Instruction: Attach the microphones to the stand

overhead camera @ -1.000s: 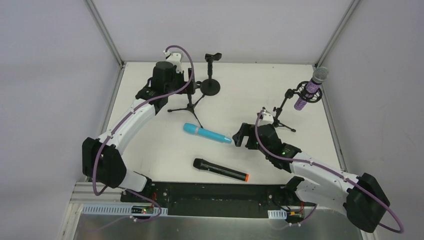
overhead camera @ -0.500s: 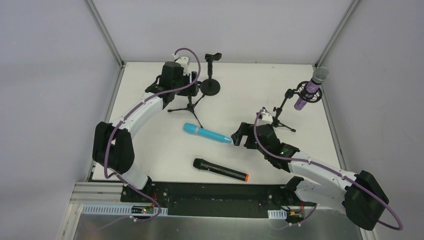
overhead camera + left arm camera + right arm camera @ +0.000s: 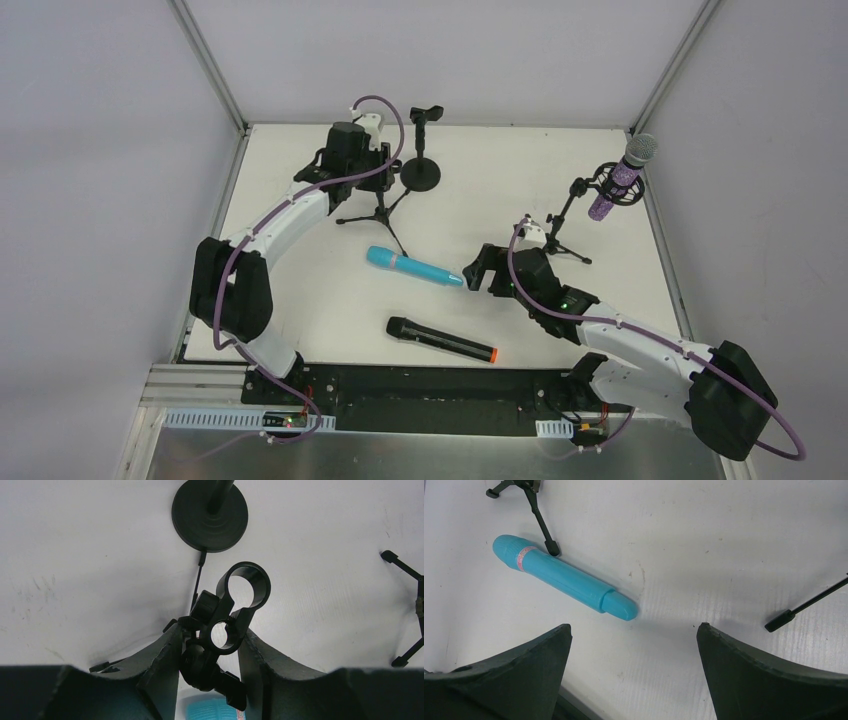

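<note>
The turquoise microphone [image 3: 415, 267] lies mid-table, its narrow end just in front of my open right gripper [image 3: 474, 272]. In the right wrist view that microphone [image 3: 564, 577] lies ahead and left of my right gripper [image 3: 634, 627], whose jaws are empty. The black microphone with the orange ring [image 3: 440, 340] lies nearer the front. The purple microphone [image 3: 622, 178] sits in the right tripod stand [image 3: 572, 215]. My left gripper [image 3: 210, 640] is shut on the clip holder [image 3: 235, 605] of the left tripod stand [image 3: 378, 208], a finger touching each side. The turquoise microphone's head [image 3: 214, 708] shows below the jaws.
A round-base stand [image 3: 421, 172] with an empty clip [image 3: 427, 112] stands at the back, right beside the left tripod; its base [image 3: 210, 510] lies just beyond the held clip. Tripod legs [image 3: 541, 525] spread near the turquoise microphone's head. Walls enclose the table.
My left gripper has moved slightly right over the left tripod and closed from wide open onto its clip holder. The right arm and the microphones have not moved.
</note>
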You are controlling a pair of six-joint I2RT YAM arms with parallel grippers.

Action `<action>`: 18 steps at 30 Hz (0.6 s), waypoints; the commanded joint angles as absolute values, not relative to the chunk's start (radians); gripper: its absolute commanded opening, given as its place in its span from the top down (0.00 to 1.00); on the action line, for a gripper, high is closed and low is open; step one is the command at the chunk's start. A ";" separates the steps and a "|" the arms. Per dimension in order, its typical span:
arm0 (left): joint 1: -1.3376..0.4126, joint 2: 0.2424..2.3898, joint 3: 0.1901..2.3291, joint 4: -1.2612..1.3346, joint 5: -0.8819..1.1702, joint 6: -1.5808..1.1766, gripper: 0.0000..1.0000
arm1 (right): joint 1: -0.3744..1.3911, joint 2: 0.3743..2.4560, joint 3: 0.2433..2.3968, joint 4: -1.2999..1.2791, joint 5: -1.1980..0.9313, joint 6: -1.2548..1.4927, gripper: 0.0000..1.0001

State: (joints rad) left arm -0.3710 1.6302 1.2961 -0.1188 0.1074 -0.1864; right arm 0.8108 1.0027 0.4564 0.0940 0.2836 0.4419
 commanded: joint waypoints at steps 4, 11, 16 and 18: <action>-0.364 1.602 1.337 -0.124 0.105 -0.184 0.95 | 0.818 0.997 0.471 0.137 0.305 0.454 0.01; -0.364 1.565 1.334 -0.123 0.091 -0.176 1.00 | 0.819 0.999 0.474 0.137 0.302 0.452 0.00; -0.364 1.505 1.303 -0.081 0.078 -0.148 1.00 | 0.819 0.993 0.476 0.137 0.303 0.447 0.01; -0.364 1.474 1.275 -0.040 0.073 -0.141 1.00 | 0.818 0.991 0.474 0.137 0.305 0.443 0.01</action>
